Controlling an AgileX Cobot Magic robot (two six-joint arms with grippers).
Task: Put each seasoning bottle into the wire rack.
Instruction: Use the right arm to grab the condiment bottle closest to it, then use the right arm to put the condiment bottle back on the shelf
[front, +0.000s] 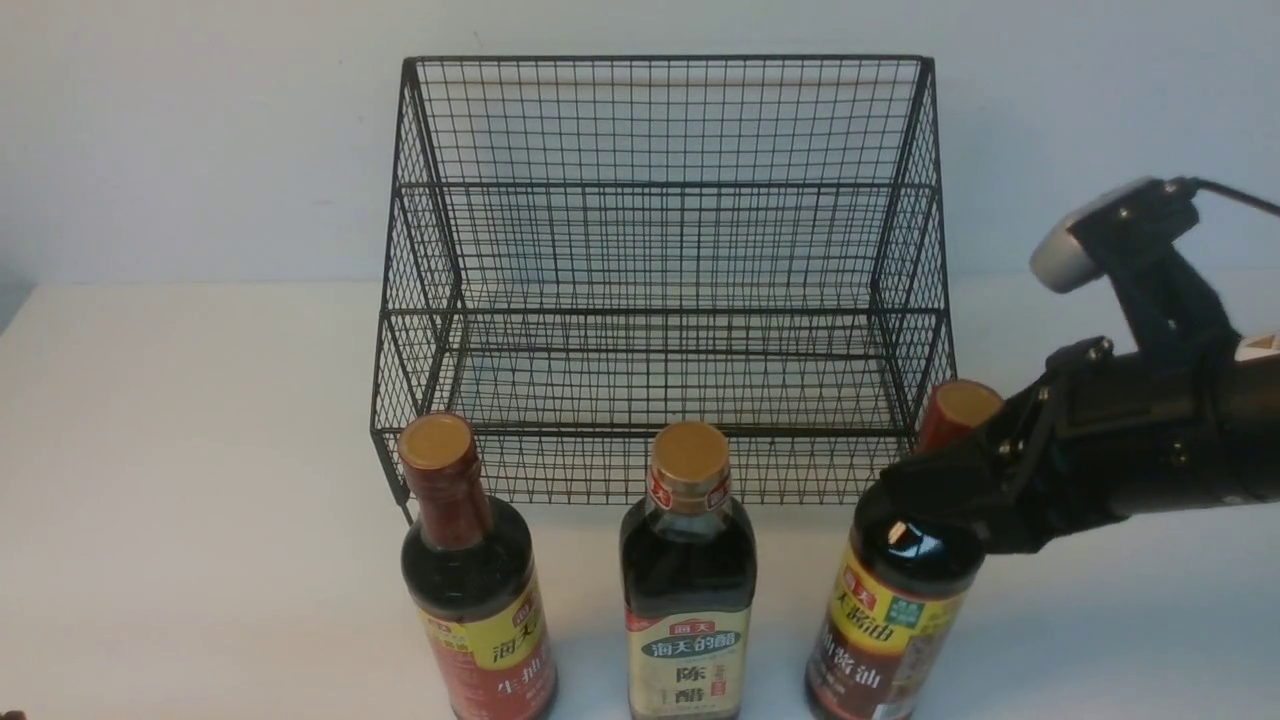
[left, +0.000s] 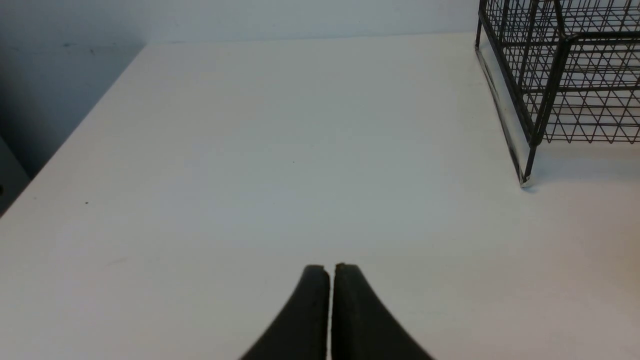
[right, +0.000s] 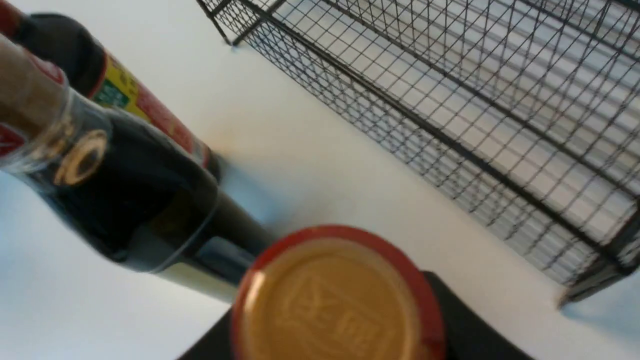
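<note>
Three dark seasoning bottles with tan-gold caps stand in a row in front of the black wire rack (front: 660, 250), which holds nothing. The left bottle (front: 470, 570) has a yellow-red label, the middle one (front: 688, 580) a cream-and-green label. My right gripper (front: 935, 480) reaches in from the right and is closing on the red-brown neck of the right bottle (front: 900, 600). In the right wrist view its cap (right: 332, 300) fills the space between the black fingers (right: 465, 320). My left gripper (left: 330, 267) is shut on nothing, above bare table.
The white table (left: 250, 175) is bare to the left of the rack (left: 565, 75), with its left edge further out. In the right wrist view the rack's front wall (right: 450, 100) lies close beyond the right bottle, and the middle bottle (right: 125, 200) stands beside it.
</note>
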